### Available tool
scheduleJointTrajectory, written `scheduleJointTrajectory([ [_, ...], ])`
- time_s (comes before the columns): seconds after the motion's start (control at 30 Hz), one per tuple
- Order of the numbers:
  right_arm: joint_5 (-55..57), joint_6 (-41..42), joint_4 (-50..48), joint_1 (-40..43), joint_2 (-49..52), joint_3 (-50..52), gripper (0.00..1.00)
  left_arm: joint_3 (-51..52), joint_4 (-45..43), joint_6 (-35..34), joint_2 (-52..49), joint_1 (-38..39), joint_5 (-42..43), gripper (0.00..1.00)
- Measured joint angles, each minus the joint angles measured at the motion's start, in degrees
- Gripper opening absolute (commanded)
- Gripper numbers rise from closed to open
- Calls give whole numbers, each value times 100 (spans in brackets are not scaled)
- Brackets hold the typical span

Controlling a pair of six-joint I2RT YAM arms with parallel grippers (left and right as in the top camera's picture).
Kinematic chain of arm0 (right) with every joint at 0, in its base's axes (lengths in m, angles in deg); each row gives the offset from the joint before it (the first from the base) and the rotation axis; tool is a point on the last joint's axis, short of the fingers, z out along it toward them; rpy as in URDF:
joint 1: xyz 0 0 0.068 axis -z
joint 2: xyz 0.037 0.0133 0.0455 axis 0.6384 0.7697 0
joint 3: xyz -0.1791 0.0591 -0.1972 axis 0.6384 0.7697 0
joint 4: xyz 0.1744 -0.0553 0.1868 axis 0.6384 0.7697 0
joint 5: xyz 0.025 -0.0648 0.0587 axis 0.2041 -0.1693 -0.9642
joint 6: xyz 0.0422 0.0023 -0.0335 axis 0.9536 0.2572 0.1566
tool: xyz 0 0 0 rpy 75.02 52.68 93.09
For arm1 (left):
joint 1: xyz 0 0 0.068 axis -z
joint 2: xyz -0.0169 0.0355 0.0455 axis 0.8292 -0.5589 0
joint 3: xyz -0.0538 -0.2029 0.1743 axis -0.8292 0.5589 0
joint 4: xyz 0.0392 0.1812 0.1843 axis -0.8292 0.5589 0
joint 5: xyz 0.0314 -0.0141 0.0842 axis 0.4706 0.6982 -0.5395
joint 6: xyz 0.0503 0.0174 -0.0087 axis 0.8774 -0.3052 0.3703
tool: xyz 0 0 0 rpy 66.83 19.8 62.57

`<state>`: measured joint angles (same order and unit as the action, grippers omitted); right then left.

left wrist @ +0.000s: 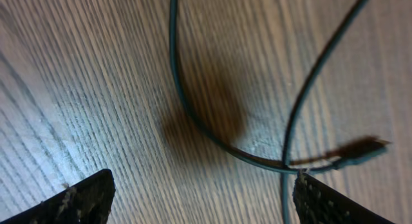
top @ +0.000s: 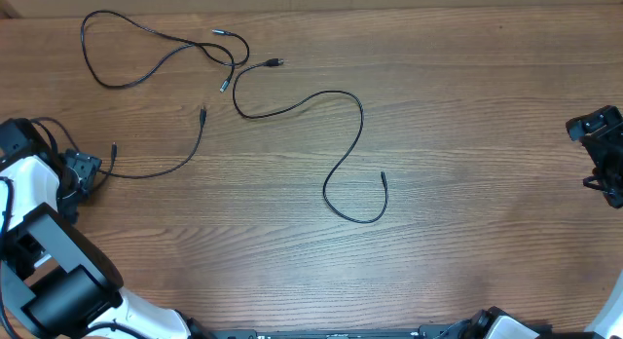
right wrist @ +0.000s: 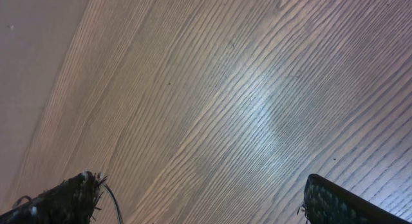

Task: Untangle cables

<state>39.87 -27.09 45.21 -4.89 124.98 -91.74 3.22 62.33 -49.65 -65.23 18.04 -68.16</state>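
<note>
left pincer (left wrist: 203, 188) over crossed cables (left wrist: 177, 89)

Wood-grain table (top: 467, 105) with soft sheen, thin black cables (left wrist: 173, 56) in smooth, slightly glossy sheathing

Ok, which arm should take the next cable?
Left. The left gripper hangs open over the plug end of the nearest cable; the right gripper is at the right table edge, over bare wood.

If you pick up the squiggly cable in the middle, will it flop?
Probably: the middle cable lies in loose curves, so it looks limp. Being so thin, it is likely light, and its ends would probably dangle.
</note>
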Motion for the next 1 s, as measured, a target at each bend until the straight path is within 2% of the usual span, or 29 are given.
scheduleJointTrajectory([
  [0.13, 0, 0, 0, 0, 0, 0, 100, -363, 398, -15, -361, 0, -81, 90],
  [0.27, 2, 0, -2, 0, 0, 0, 100, -1370, 1346, -11, -820, 0, -127, 93],
  [0.37, 2, -2, 0, 0, 0, 0, 100, -1982, 1650, 15, -1012, 0, -142, 91],
  [0.7, -2, 2, 2, 0, 0, 0, 100, -2063, 1801, 74, -1786, 0, -142, 84],
  [0.83, -2, 0, 0, 0, 0, 0, 100, -2070, 1775, 83, -1821, 0, -120, 69],
  [1.0, 0, -2, 2, 0, 0, 0, 100, -2068, 1781, 90, -1832, 0, -120, 34],
])
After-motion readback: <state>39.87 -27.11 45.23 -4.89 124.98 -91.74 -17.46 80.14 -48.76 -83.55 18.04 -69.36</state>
